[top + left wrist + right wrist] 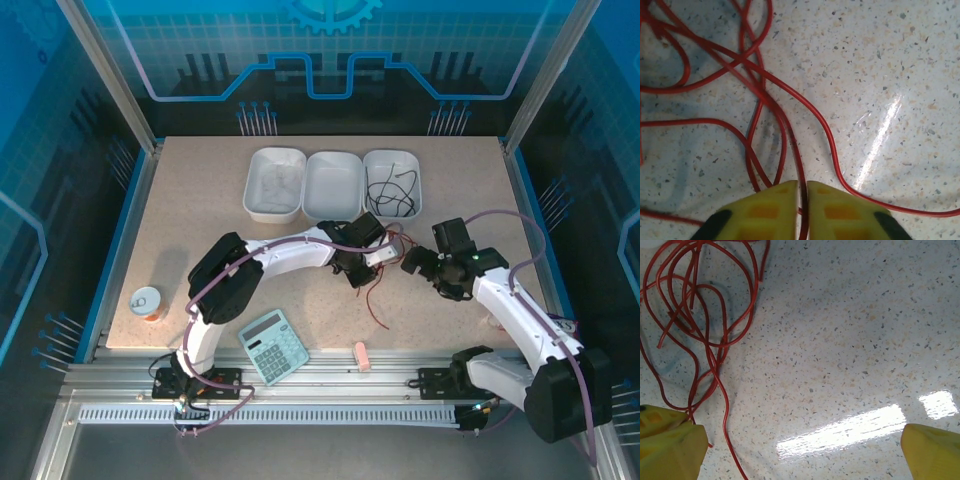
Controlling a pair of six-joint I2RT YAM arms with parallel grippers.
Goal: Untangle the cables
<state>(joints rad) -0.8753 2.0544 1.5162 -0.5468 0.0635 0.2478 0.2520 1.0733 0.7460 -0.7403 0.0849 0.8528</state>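
On the table [200, 200], the left gripper [365, 265] is pressed down just past the middle toward 3 o'clock. Its jaws are shut on a single strand of the red cable [831, 140], which runs out from between the fingertips toward 12 o'clock into several crossed loops. In the top view the red cable [378, 300] is seen trailing toward 5 o'clock of that gripper. A black cable [390, 195] is laid apart in the right tray [420, 185] at the 1 o'clock edge.

The right gripper [802, 452] is held at 3 o'clock of the tangle, jaws spread wide with nothing between them.

The step in hand is judged to be the seizing of the red cable. Next, the pinched strand would need to be lifted slowly, so that the crossings are loosened rather than tightened.
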